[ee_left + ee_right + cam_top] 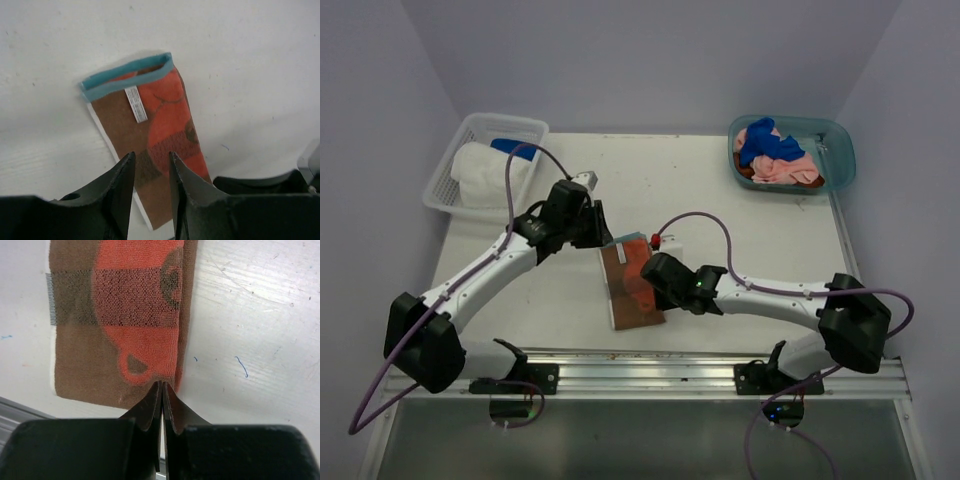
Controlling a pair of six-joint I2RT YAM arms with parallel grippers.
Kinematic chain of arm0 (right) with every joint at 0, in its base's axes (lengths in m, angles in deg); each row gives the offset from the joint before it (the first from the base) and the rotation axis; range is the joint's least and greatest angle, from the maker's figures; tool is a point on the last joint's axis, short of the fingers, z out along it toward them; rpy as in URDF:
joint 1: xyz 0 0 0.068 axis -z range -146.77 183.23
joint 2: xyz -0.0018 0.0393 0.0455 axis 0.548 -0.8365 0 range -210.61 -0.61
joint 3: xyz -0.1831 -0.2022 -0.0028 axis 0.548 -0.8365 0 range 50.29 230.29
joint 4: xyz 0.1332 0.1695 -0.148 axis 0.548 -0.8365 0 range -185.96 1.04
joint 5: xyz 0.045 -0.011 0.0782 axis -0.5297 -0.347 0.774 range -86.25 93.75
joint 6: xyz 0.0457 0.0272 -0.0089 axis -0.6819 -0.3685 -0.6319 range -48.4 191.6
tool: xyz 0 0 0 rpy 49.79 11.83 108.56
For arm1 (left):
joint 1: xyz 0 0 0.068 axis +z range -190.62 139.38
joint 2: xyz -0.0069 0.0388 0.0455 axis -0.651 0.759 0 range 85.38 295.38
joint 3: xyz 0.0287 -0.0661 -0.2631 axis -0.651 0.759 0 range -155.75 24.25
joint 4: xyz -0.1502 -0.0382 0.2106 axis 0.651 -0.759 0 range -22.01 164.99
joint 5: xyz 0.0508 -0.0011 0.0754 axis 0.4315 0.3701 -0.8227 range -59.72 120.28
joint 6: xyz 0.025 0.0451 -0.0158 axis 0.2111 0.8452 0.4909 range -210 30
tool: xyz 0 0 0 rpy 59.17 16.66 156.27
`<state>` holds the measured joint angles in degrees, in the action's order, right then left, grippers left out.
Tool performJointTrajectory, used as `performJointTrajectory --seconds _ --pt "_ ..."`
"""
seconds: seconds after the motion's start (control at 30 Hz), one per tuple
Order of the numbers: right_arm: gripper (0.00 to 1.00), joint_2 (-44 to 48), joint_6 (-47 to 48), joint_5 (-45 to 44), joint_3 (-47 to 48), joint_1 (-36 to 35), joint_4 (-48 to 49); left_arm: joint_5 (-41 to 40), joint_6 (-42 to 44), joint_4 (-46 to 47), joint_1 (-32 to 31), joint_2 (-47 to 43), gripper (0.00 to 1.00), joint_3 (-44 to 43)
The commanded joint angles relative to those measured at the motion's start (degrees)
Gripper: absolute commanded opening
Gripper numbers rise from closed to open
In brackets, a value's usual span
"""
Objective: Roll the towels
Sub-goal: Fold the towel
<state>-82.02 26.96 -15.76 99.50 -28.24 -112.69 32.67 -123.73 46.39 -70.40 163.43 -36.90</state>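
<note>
Progress: brown towel [632,288] lies flat mid-surface as a folded strip, not rolled yet. More pink and blue towels [775,155] wait in the tub [842,165], so I judge most of the work is left. Right claw [162,386] is pressed together at the strip's near corner; can't tell if cloth's caught. Left claw [151,157] is spread above the strip, gripping nothing.

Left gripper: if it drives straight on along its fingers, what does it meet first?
The brown towel lying on the table. The left gripper points at its far half, jaws apart; the gap to it is unclear.
</note>
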Motion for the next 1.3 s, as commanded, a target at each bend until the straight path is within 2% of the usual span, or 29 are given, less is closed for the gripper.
performJointTrajectory --seconds 0.0,0.17,0.43,0.6,0.7,0.87,1.03,1.2,1.27 --pt "0.04 -4.53 4.02 0.09 4.39 0.04 1.23 5.94 -3.16 1.78 -1.68 -3.59 0.36 6.2" --pt "0.03 -9.11 5.53 2.98 7.65 0.56 2.01 9.82 -6.16 5.66 -4.4 -5.0 0.34 14.38" --pt "0.0 -17.12 1.14 5.44 3.79 1.18 4.74 10.7 -10.65 9.61 -9.85 -3.86 0.34 20.98" --pt "0.0 -8.52 0.35 3.87 0.02 1.09 7.02 12.1 -12.31 11.89 -12.67 -2.19 0.34 22.46" --pt "0.01 -4.57 0.08 2.28 -0.08 0.83 4.58 12.46 -12.84 13.74 -13.64 -0.09 0.34 23.87" --pt "0.02 -3.58 -1.23 3.42 -2.98 0.04 4.3 10.62 -11.79 13.92 -13.73 4.48 0.32 23.7" --pt "0.01 -7.44 -2.12 4.48 -5.18 -0.05 6.41 5.62 -9.33 10.68 -13.64 8.26 0.31 21.25" --pt "0.0 -9.74 -1.77 3.25 -1.33 0.04 5.01 0.35 -6.18 7.52 -13.11 10.46 0.31 15.46" --pt "0.01 -10.17 -1.24 0.02 0.88 0.12 3.52 -0.72 -4.85 5.59 -11.89 11.17 0.31 12.91"
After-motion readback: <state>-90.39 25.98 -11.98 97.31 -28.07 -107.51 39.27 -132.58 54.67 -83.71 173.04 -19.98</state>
